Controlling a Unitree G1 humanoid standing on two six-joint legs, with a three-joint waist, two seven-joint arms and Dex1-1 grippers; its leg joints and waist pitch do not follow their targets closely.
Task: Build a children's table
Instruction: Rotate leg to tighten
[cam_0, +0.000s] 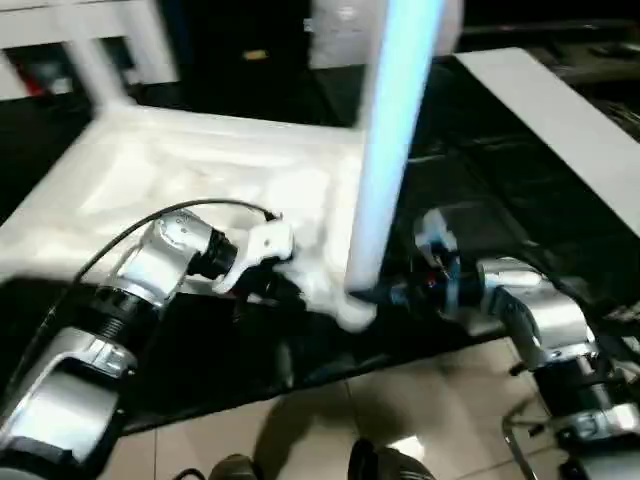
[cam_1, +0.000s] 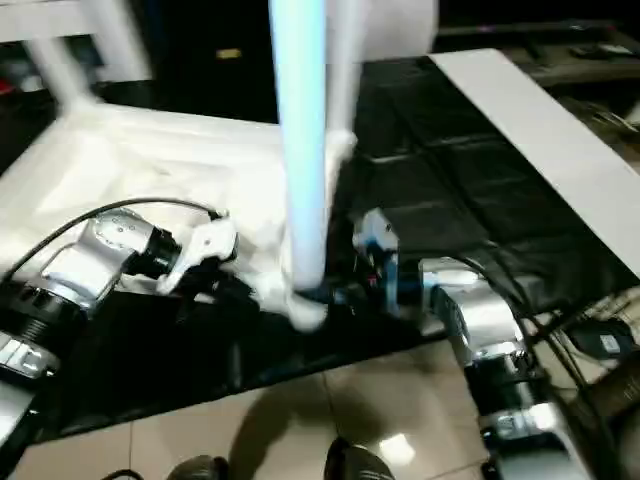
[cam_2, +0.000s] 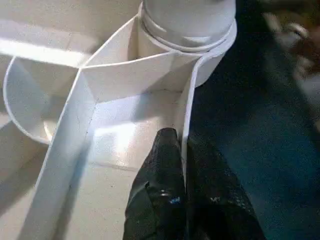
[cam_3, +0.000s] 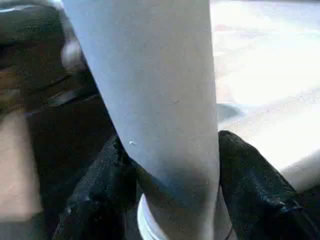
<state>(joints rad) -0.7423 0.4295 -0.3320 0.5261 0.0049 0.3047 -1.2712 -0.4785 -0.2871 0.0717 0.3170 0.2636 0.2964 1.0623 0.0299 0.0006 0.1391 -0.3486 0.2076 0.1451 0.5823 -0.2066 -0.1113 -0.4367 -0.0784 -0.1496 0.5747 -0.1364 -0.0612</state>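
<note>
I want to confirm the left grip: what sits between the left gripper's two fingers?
The thin outer rim wall of the table top, just below the corner socket holding a leg. The left wrist view shows the fingers pinching it.

smooth white plastic table top (cam_0: 150, 170), glossy leg (cam_0: 390, 140), matt black mat (cam_0: 520, 200)

Head views motion-blurred, table top (cam_0: 150, 170) overexposed, upright leg (cam_0: 390, 130) tinted blue, floor tiles (cam_0: 420, 410) glaring, dark surroundings.
</note>
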